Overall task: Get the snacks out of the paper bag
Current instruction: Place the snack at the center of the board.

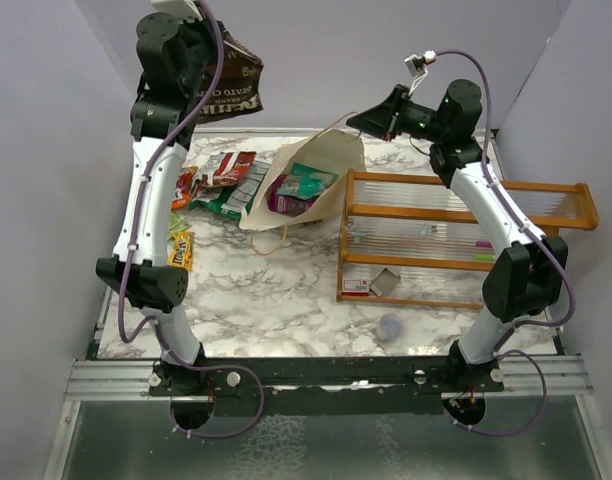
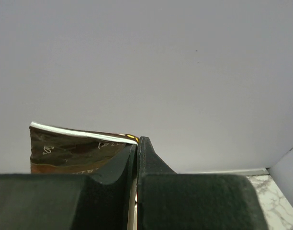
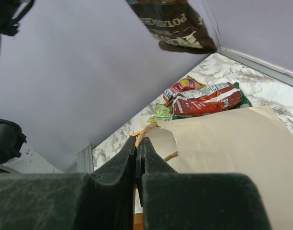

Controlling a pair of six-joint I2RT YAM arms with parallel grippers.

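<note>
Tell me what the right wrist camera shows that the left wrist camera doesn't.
Only the right wrist: the paper bag, its handle pinched in the shut right end effector, and red snack packets on the marble table. Only the left wrist: the shut left end effector clamping the dark brown packet. Both: that packet, the plain wall and some table.
</note>
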